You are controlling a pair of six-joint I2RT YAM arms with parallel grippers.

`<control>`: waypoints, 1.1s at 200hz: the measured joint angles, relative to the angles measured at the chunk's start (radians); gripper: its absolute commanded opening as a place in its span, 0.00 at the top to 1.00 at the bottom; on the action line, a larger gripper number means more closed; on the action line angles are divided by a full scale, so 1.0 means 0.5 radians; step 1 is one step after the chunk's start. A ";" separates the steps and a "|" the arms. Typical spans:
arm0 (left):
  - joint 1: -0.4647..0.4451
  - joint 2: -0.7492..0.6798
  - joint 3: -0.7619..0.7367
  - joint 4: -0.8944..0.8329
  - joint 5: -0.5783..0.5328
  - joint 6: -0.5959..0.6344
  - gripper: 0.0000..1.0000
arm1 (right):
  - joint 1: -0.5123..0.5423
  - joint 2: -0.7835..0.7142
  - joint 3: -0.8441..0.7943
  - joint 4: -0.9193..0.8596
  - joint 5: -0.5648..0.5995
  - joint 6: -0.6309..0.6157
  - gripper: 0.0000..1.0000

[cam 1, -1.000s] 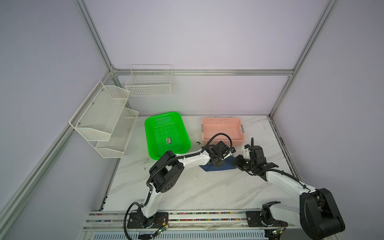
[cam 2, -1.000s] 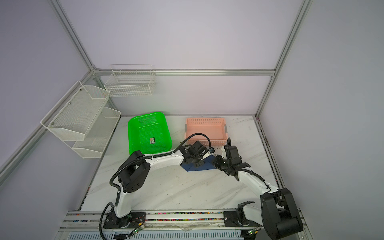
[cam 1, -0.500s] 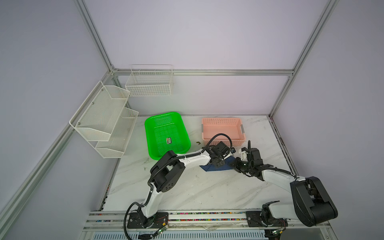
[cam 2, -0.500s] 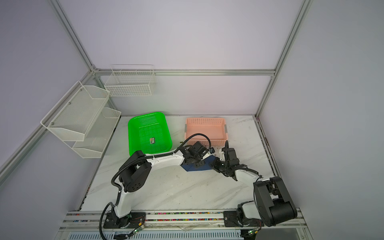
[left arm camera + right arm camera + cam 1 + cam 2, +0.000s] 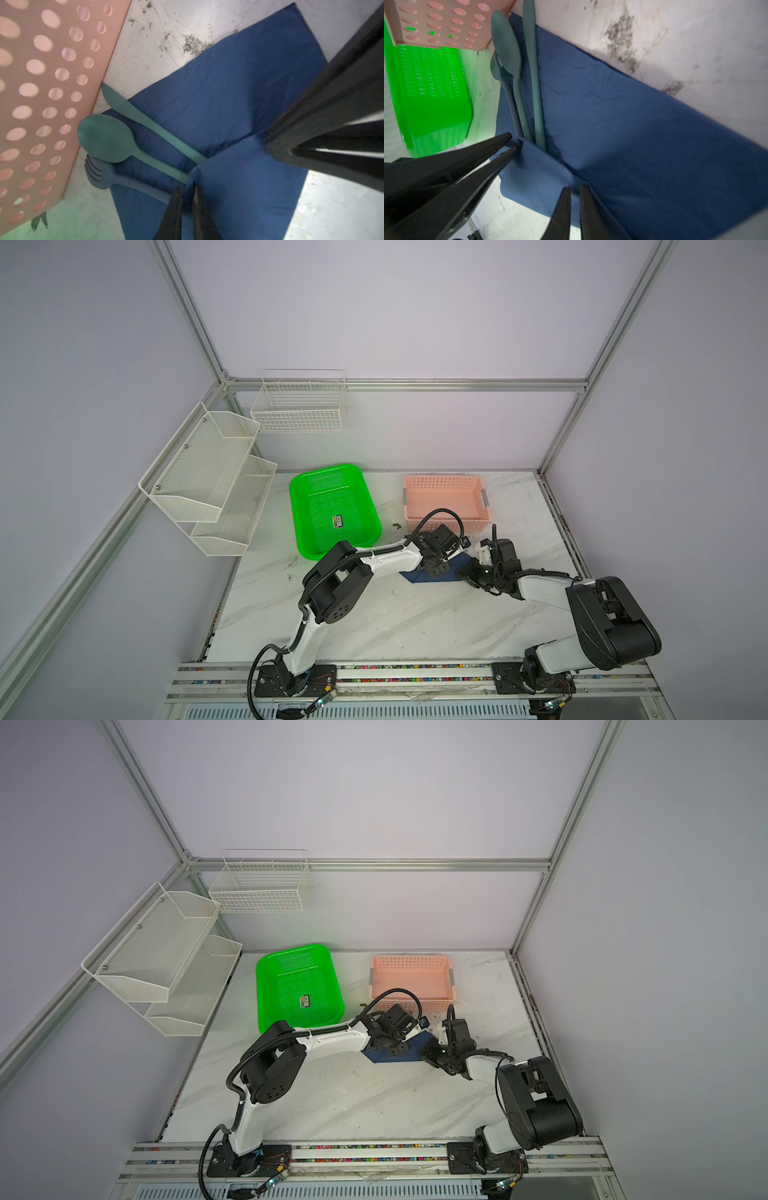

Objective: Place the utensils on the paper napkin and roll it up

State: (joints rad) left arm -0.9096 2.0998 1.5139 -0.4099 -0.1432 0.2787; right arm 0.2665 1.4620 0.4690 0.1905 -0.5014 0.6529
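The dark blue paper napkin (image 5: pixel 228 93) (image 5: pixel 633 124) lies on the table in front of the pink basket, showing only partly in both top views (image 5: pixel 419 576) (image 5: pixel 386 1056). On it lie the teal utensils: a knife (image 5: pixel 145 120), a spoon (image 5: pixel 106 138) and a fork (image 5: pixel 99 176), heads toward the basket. One napkin corner is folded over their handles. My left gripper (image 5: pixel 187 188) (image 5: pixel 515 139) stands at that folded corner, jaws slightly parted around the paper. My right gripper (image 5: pixel 575 187) pinches a raised ridge of the napkin right beside it.
The pink basket (image 5: pixel 444 481) stands just behind the utensils, touching or nearly touching their heads. A green basket (image 5: pixel 299 497) holding a small black card (image 5: pixel 338 521) sits to its left. White wire racks (image 5: pixel 208 472) hang on the left wall.
My right gripper has come down onto the napkin, close to the left gripper, and its jaws have narrowed. The left jaws have parted a little at the folded corner.
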 measured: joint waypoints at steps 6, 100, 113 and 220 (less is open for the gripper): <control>0.000 0.001 0.000 0.000 -0.004 0.000 0.72 | -0.001 0.000 0.000 0.000 0.008 -0.001 0.86; 0.000 -0.423 0.000 -0.023 0.050 -0.211 0.48 | -0.001 0.007 0.000 0.003 0.029 -0.021 0.86; 0.000 -0.507 -0.001 -0.002 0.128 -0.281 0.49 | -0.001 0.007 0.000 0.003 0.029 -0.021 0.86; -0.003 -0.582 -0.566 0.335 0.393 -0.883 0.68 | -0.001 0.008 0.000 0.003 0.028 -0.023 0.87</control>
State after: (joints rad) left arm -0.9112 1.8088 1.2308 -0.2424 0.0532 -0.1631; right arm 0.2661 1.4662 0.4690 0.1921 -0.4873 0.6415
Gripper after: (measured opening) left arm 0.332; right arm 0.133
